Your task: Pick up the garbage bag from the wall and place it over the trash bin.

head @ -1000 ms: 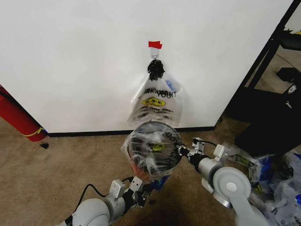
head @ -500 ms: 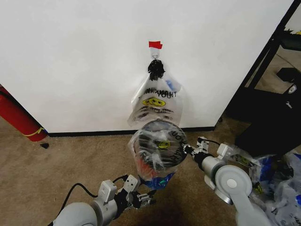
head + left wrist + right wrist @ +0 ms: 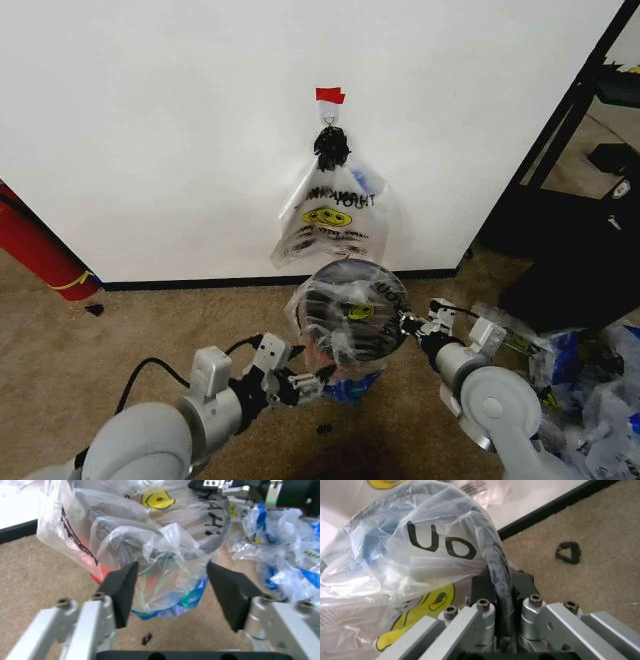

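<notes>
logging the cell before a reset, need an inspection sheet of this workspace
surface: tan carpet, small black scrap on it
job's things: bag with a yellow smiley draped over the bin; wall has red tape; a hung bag is on its hook
clutter: loose bags heaped on the robot's right
grippers: left tool open, low at the bin's near side; right tool shut on the bin's rim through the bag
cables: black cable loops off the left arm
surroundings: red cylinder by the wall, black rack on the right
</notes>
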